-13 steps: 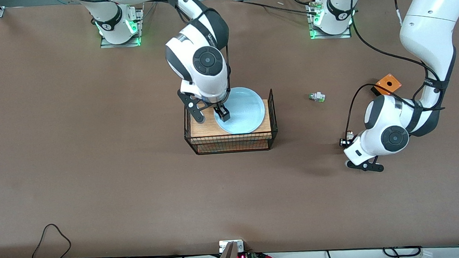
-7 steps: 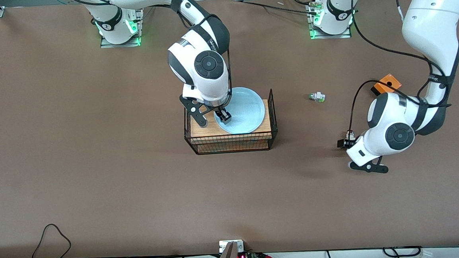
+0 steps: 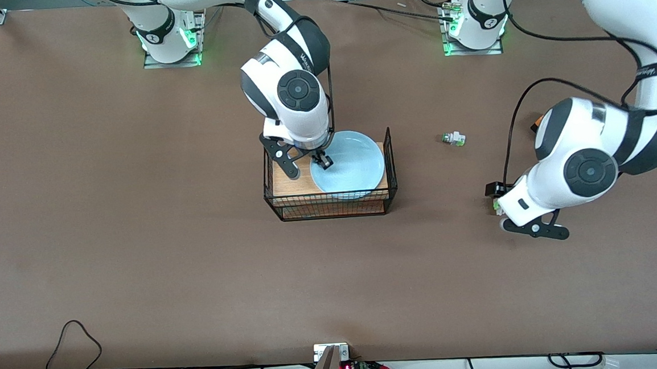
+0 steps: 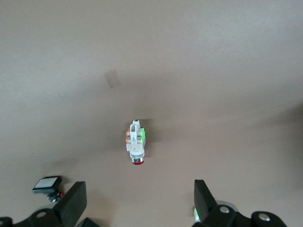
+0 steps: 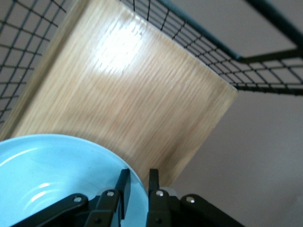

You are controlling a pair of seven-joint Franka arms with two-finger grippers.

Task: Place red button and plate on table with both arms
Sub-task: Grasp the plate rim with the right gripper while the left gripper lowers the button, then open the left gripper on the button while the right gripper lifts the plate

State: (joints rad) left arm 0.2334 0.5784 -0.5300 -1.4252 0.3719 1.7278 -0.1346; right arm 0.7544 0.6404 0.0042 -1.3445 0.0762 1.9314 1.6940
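Note:
The light-blue plate point(image 3: 350, 169) point(image 5: 47, 179) lies on top of the wire-framed wooden shelf point(image 3: 330, 207) in the middle of the table point(image 3: 138, 247). My right gripper point(image 3: 322, 162) point(image 5: 137, 182) is closing on the plate's rim, one finger inside it and one outside. The red button point(image 4: 136, 144) lies on its side on the bare table, white body with a dark red cap and a green mark. My left gripper point(image 4: 139, 205) hangs open above it, toward the left arm's end of the table, touching nothing. In the front view the left hand covers the button.
A white piece with a green tip point(image 3: 453, 138) lies on the table between the shelf and the left arm. A black-bodied, white-capped button point(image 4: 47, 183) lies close to the red button. The shelf's wire sides point(image 5: 199, 42) rise around the wooden board point(image 5: 128, 94).
My right gripper has nearly closed on the plate's rim, and the plate has shifted slightly toward the front camera. My left gripper has opened and risen away from the table.

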